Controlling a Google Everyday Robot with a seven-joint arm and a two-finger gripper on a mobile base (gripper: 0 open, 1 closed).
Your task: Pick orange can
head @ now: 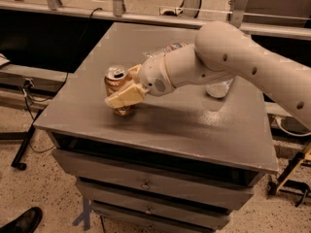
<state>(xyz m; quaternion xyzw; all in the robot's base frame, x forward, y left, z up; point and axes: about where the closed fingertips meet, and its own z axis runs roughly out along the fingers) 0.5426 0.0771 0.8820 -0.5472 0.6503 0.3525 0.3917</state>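
Observation:
The orange can [115,79] stands upright on the left part of the grey cabinet top [194,125]. It has a silver top with a pull-tab. My gripper [119,85] has come in from the right at can height and straddles the can. One cream finger [124,97] crosses the can's front side and the other finger [134,71] is behind it. The jaws are open around the can, and the can rests on the surface.
A clear plastic bottle [163,50] lies behind my arm. A white-labelled bottle [218,88] sits to the right, partly hidden by the arm. The cabinet has drawers [146,183] below. A rail [146,18] runs behind. A shoe [22,222] is on the floor at the bottom left.

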